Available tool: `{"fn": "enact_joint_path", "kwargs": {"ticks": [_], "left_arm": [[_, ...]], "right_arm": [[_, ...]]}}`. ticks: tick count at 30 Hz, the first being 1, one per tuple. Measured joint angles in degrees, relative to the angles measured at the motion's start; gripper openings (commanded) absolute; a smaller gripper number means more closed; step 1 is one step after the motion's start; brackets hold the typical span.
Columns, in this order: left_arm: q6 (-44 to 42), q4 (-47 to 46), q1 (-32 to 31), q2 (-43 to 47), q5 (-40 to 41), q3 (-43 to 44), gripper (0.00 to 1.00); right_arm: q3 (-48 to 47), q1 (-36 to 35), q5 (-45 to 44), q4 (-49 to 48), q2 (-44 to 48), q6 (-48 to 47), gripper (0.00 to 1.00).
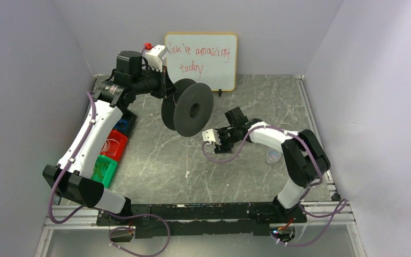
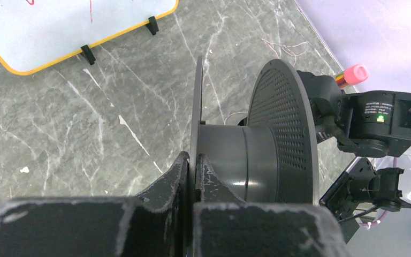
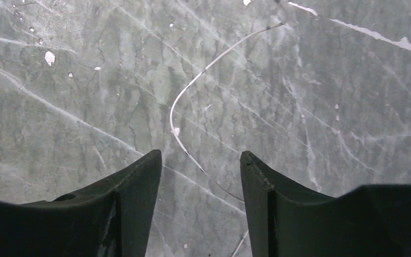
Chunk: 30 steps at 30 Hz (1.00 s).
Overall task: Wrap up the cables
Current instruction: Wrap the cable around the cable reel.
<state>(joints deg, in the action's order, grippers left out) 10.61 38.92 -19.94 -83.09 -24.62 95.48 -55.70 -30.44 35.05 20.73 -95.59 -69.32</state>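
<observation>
Whitish and thread-thin, a cable (image 3: 171,115) is seen lying on the grey table (image 3: 59,107), curving from between the right fingers (image 3: 139,182), which are held apart, toward 1 o'clock. The left flange of the black spool (image 2: 246,160) is clamped by the left fingers (image 2: 172,179).

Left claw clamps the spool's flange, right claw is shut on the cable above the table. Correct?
No. The right claw is open, not shut: the right wrist view shows its fingers spread and the cable lying loose on the table beneath. The left claw does clamp the flange of the spool.
</observation>
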Motion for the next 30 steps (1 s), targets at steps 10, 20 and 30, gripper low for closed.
{"fn": "enact_joint_path", "kwargs": {"ticks": [10,20,30], "left_arm": [[-0.04,0.0,0.0,0.0,-1.44,0.0,0.02],[-4.37,0.59,0.39,2.69,1.09,-3.78,0.03],[-8.98,3.76,-1.77,2.95,9.64,-11.82,0.02]], "right_arm": [[-1.27,-0.02,-3.06,-0.83,-3.72,4.13,0.0],[-11.02,11.54,-1.55,1.05,-5.11,19.52,0.0],[-31.78,18.14,-7.43,7.32,-9.03,41.0,0.0]]}}
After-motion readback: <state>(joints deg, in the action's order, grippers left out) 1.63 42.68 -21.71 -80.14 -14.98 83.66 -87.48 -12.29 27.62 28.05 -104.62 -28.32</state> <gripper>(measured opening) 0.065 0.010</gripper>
